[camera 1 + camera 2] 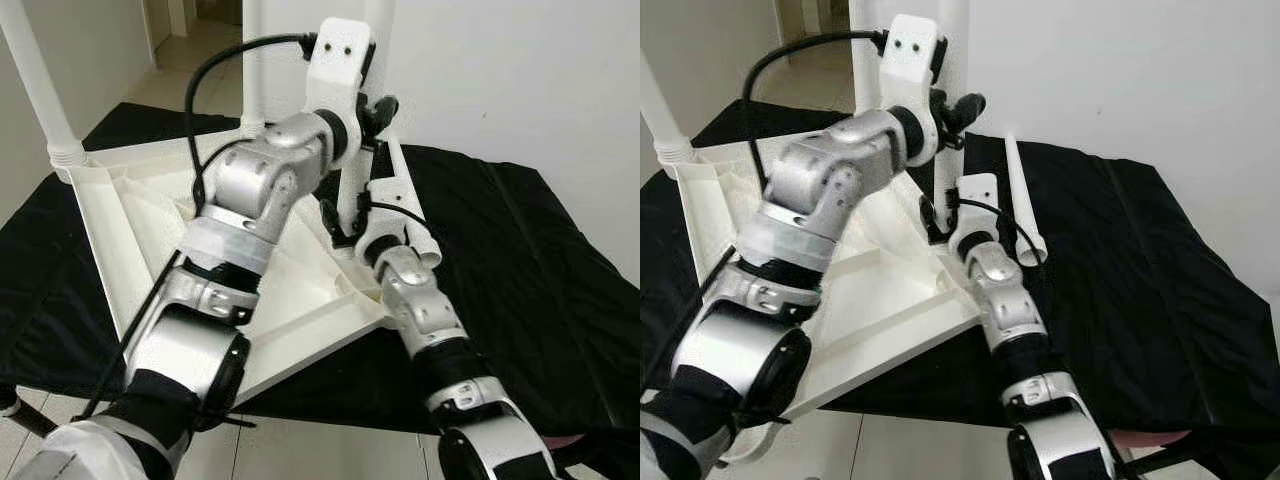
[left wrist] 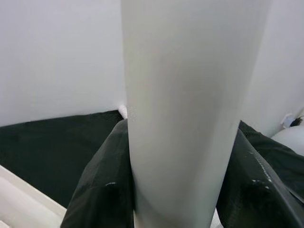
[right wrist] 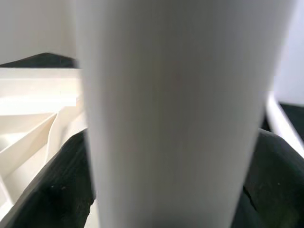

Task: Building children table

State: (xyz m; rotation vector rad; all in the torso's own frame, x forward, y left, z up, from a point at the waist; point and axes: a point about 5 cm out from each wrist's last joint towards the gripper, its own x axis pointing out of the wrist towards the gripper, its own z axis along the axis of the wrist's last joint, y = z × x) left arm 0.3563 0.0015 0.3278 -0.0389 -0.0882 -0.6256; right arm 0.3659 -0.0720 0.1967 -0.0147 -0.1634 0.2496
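Left wrist view puts us right against the upright table leg (image 2: pixel 185 109), a smooth white tube with our left gripper (image 2: pixel 185 209) closed on it, one black finger (image 2: pixel 102 190) pressed to each side. Seen from the right wrist, our right gripper (image 3: pixel 166 204) is clamped on the same leg lower down, close to the socket.

From the head, the overturned tabletop (image 1: pixel 150 230) lies ribs-up on the black cloth (image 1: pixel 520 270). The leg we hold stands at its 3 o'clock corner, with the left gripper (image 1: pixel 362 120) high on the tube and the right gripper (image 1: pixel 345 225) near its foot.

We judge the leg light, hollow and stiff, but slick. Plastic on rubber may twist or slide, so we would hold firmly low down, where the push into the socket is straightest, and use the upper hand only to steady it. The tabletop looks rigid but light enough to skate on the cloth if we lean sideways.

Two fitted legs already stand: one (image 1: pixel 40 90) at the tabletop's 10 o'clock corner, another (image 1: pixel 252 70) at 12 o'clock. A loose leg (image 1: pixel 1024 205) lies on the cloth just beside our right forearm, at about 3 o'clock from the socket; the elbow could nudge it. The left arm's black cable (image 1: pixel 205 80) loops over the tabletop and could catch on the 12 o'clock leg.
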